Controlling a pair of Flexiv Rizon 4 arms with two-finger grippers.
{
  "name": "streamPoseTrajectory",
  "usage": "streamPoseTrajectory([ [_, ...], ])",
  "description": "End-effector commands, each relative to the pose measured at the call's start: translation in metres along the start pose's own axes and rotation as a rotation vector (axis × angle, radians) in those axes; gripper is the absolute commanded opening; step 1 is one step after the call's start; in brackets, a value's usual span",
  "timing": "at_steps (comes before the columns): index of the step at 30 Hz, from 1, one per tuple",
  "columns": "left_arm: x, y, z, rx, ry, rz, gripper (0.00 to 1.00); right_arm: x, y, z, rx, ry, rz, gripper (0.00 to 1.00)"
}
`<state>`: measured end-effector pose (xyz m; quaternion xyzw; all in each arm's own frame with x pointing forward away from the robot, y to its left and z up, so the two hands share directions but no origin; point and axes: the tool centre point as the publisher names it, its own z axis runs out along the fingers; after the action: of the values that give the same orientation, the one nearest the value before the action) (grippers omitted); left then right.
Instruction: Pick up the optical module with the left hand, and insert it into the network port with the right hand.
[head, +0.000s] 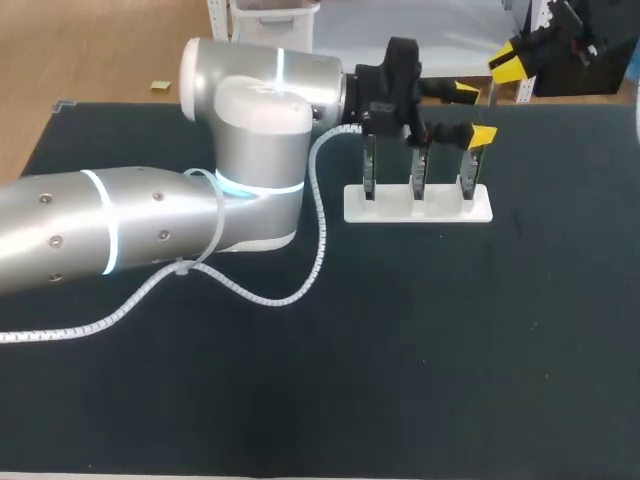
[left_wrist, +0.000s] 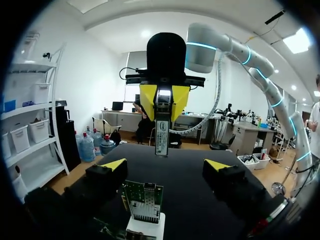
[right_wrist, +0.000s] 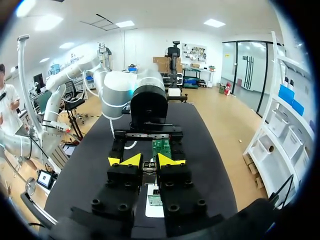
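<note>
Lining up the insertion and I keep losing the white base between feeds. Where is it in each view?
Head: base at the table's far middle, left gripper over it.
Left wrist: base low between the left gripper's open fingers; right gripper, holding the module, is ahead.
Right wrist: base under the right gripper.
Shared landmark: the cards standing on the base.
</note>
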<state>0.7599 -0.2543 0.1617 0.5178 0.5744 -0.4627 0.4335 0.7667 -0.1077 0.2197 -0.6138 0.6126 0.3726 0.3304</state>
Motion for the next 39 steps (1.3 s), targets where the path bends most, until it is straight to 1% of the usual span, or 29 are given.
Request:
streamPoseTrajectory([
  [1, -0.003, 0.005, -0.006, 0.028, 0.048, 0.006, 1.0, 0.0, 0.004, 0.001, 0.008, 0.001, 0.001, 0.0],
  [4, -0.004, 0.007, -0.007, 0.042, 0.101, 0.036, 1.0, 0.0, 0.004, 0.002, 0.007, -0.002, 0.002, 0.0],
  [5, -0.004, 0.007, -0.007, 0.037, 0.105, 0.04, 1.0, 0.0, 0.003, 0.002, 0.007, -0.003, 0.002, 0.0],
  [7, -0.004, 0.008, -0.009, 0.038, 0.138, 0.051, 1.0, 0.0, 0.003, 0.002, 0.008, -0.004, 0.002, 0.0],
  [11, -0.002, 0.011, -0.009, 0.039, 0.189, 0.05, 1.0, 0.0, 0.003, 0.003, 0.01, -0.008, 0.003, 0.0],
  [15, 0.001, 0.013, -0.006, 0.05, 0.214, 0.039, 1.0, 0.001, 0.002, 0.003, 0.013, -0.013, 0.006, 0.0],
  [17, 0.002, 0.012, -0.005, 0.038, 0.241, 0.045, 1.0, 0.001, 0.001, 0.003, 0.014, -0.014, 0.006, 0.0],
  [23, 0.006, 0.011, -0.005, 0.037, 0.271, 0.056, 1.0, 0.001, -0.001, 0.002, 0.018, -0.016, 0.008, 0.0],
  [32, 0.015, 0.007, -0.01, 0.032, 0.291, 0.045, 1.0, 0.002, -0.003, 0.002, 0.019, -0.019, 0.009, 0.0],
  [35, 0.017, 0.006, -0.012, 0.018, 0.316, 0.052, 1.0, 0.002, -0.004, 0.003, 0.017, -0.019, 0.009, 0.0],
  [39, 0.019, 0.005, -0.012, 0.018, 0.317, 0.051, 1.0, 0.001, -0.004, 0.004, 0.014, -0.018, 0.008, 0.0],
])
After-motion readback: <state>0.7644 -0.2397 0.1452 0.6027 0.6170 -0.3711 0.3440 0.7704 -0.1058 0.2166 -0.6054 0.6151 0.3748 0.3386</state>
